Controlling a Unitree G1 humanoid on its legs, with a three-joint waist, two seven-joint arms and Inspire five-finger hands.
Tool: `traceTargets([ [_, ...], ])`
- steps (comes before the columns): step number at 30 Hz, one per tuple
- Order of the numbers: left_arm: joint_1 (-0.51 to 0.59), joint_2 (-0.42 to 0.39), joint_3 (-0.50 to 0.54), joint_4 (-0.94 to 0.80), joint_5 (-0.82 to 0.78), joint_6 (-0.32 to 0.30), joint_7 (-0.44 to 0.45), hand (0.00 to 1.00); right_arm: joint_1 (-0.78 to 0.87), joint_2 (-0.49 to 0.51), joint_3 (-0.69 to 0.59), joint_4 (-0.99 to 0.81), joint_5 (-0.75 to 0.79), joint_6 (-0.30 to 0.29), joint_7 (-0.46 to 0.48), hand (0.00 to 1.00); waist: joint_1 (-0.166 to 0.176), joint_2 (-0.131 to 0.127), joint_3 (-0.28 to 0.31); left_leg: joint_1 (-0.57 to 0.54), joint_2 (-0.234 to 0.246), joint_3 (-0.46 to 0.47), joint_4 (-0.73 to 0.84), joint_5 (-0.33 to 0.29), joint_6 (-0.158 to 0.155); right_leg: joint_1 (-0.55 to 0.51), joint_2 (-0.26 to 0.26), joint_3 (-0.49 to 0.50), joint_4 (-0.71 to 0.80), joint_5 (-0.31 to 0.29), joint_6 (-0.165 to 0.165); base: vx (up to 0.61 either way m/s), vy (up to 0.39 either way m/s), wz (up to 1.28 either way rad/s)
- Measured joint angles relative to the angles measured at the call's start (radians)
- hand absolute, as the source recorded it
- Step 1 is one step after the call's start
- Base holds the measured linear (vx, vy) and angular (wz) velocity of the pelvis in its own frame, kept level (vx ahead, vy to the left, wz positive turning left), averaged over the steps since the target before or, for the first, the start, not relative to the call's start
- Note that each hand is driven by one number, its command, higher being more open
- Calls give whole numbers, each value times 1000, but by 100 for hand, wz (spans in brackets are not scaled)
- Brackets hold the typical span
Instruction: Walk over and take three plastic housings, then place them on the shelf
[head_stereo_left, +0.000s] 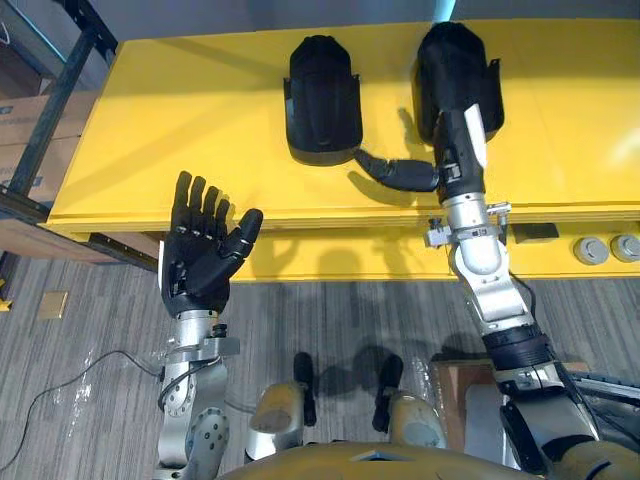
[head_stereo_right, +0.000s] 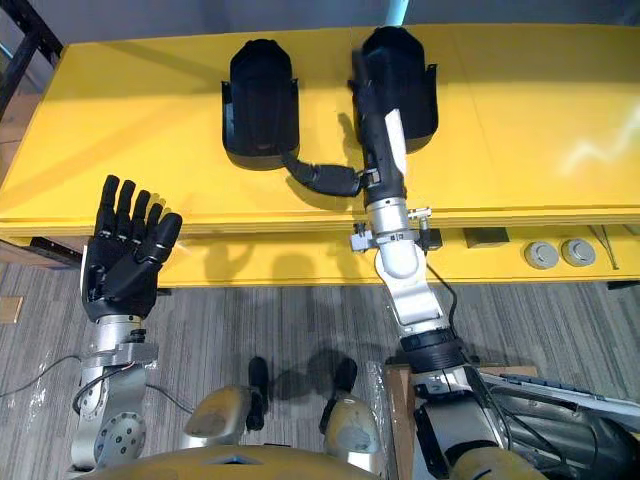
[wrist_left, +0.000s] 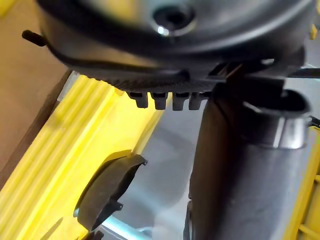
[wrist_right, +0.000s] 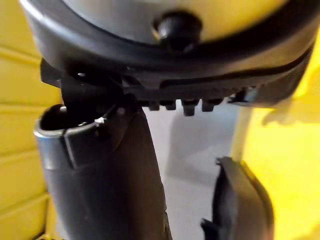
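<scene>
1. Work surface – A flat yellow desk (head_stereo_left: 180, 120) spans the upper part of the head views. Its front edge faces the robot, and grey wood-pattern floor (head_stereo_left: 330, 320) lies below it.

2. Task items – Two housings lie on the desk, side by side and apart, both with the rounded end pointing away from the robot.
   - The left black plastic housing (head_stereo_left: 323, 100) lies free, with nothing touching it. It also shows in the left wrist view (wrist_left: 107, 190), resting on the yellow surface.
   - The right black plastic housing (head_stereo_left: 445, 55) lies under the front part of the right robot hand.

3. Right robot hand (head_stereo_left: 458, 150) – The arm reaches forward over the desk edge. The hand reaches along the left side of the right black plastic housing. Its thumb (head_stereo_left: 398, 172) stretches sideways over the desk towards the left black plastic housing and stops just short of it. The fingers merge with the dark housing, but they are open and do not grip it.

4. Left robot hand (head_stereo_left: 200, 255) – It is held upright before the desk's front edge, above the floor, with fingers straight and spread – holding nothing.

5. Surroundings – A dark metal frame (head_stereo_left: 60, 90) stands at the desk's left end, with cardboard boxes (head_stereo_left: 25, 130) beside it. Two grey round discs (head_stereo_right: 542, 255) sit side by side below the desk's front edge, right of the right arm.
</scene>
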Motion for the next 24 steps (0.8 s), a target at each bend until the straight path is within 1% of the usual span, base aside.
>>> traceTargets([
  [4, 0, 0, 0, 0, 4, 3, 0, 100, 20, 8, 0, 14, 73, 44, 93, 100, -5, 7, -19, 0, 5, 1, -1, -1, -1, 3, 6, 0, -10, 2, -3, 6, -5, -1],
  [6, -2, 0, 0, 0, 5, 9, 0, 100, 20, 8, -1, 29, 109, 49, 128, 100, -6, 11, -24, 0, 5, -1, -1, -1, -1, 4, 6, 0, -11, 2, -3, 0, 0, 0],
  [10, 1, 0, 1, 0, 5, 24, -1, 100, 20, 8, -1, 46, 111, 56, 159, 100, -10, 11, -28, 2, 3, -4, -3, 0, -1, 6, 6, -1, -11, 2, -3, 0, 0, 0],
  [12, 3, 0, 1, 0, 5, 25, -3, 100, 20, 9, -2, 47, 111, 70, 166, 100, -11, 11, -43, 1, 3, -5, -5, 0, -1, 6, 6, -2, -13, 2, -3, 0, 0, 0],
  [14, 1, 0, 1, 0, 6, 25, -8, 100, 20, 11, -10, 46, 110, 72, 172, 100, -13, 10, -48, 2, 2, -6, -7, 2, -1, 6, 6, -3, -13, 2, -3, -4, 1, 2],
  [18, 2, 0, 1, 0, 28, 33, -11, 100, 20, 18, -26, 47, 104, 89, 142, 100, -20, 10, -48, 11, -3, -8, -33, 18, 0, 5, 4, -5, -14, 3, -2, -7, 2, 2],
  [21, 1, 0, -7, 0, 39, 39, -12, 100, 21, 18, -33, 48, 100, 106, 100, 100, -23, 10, -48, 17, -7, -8, -55, 30, 0, 4, 3, -5, -19, 6, -2, 0, 0, 0],
  [24, 1, 0, -18, 0, 39, 39, -11, 100, 21, 20, -45, 57, 62, 126, 63, 100, -25, 10, -48, 17, -9, -5, -57, 31, 0, 6, 3, -3, -30, 13, -1, -1, 1, -1],
])
